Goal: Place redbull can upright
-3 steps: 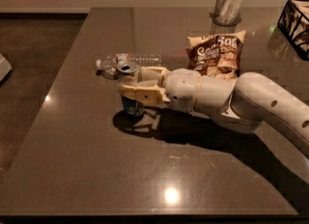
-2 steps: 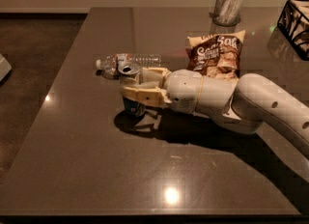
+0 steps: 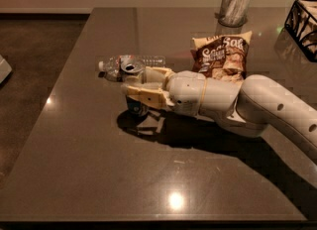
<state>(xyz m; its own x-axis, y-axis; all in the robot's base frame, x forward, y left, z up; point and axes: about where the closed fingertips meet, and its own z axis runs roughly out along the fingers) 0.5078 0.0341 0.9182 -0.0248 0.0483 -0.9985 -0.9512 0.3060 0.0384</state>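
Single camera, set high off the 6 o'clock edge of the table [image 3: 99,174], tilted down and facing 12 o'clock toward the far wall. Close range; the tabletop fills the view. The gripper [image 3: 132,87], clamped on the redbull can [image 3: 130,67], lies just left of centre.

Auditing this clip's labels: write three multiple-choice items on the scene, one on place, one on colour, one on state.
1. The claw is: A at the redbull can; B over the floor; C raised high.
2. The snack bag is: A green; B brown; C blue.
3. The water bottle is: A upright; B lying down; C in the claw.
Key: A, the claw sits right at the can; B, its print is brown; B, it rests on its side.
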